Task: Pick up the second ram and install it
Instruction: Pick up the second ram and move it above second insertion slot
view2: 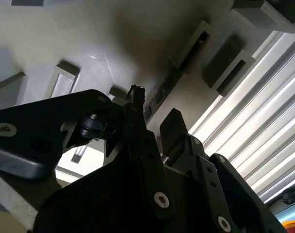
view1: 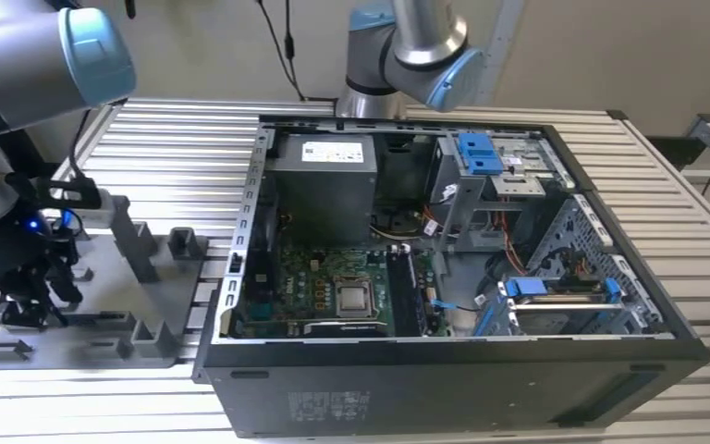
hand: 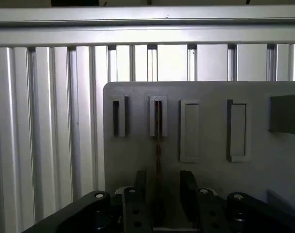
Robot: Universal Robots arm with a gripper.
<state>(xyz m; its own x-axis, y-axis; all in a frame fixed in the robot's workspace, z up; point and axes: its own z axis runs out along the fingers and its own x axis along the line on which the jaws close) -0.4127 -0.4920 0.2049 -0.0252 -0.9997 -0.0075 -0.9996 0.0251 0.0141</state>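
The second ram (hand: 158,141) is a thin dark stick standing on edge in a narrow slot of the grey tray (hand: 210,121). In both wrist views my gripper (hand: 163,188) is open and straddles the near end of the stick, one finger on each side with a gap to each. The second wrist view shows the ram (view2: 179,68) running away from the gripper (view2: 155,114) along the tray (view2: 89,39). In the exterior view my gripper (view1: 25,301) hangs low over the tray (view1: 108,356) at the exterior view's left.
The open computer case (view1: 454,379) lies to the exterior view's right of the tray, with its motherboard (view1: 330,287) facing up. Grey blocks and a post (view1: 133,245) stand on the tray. Another arm (view1: 405,46) stands behind the case. Ribbed aluminium table (hand: 40,121) surrounds everything.
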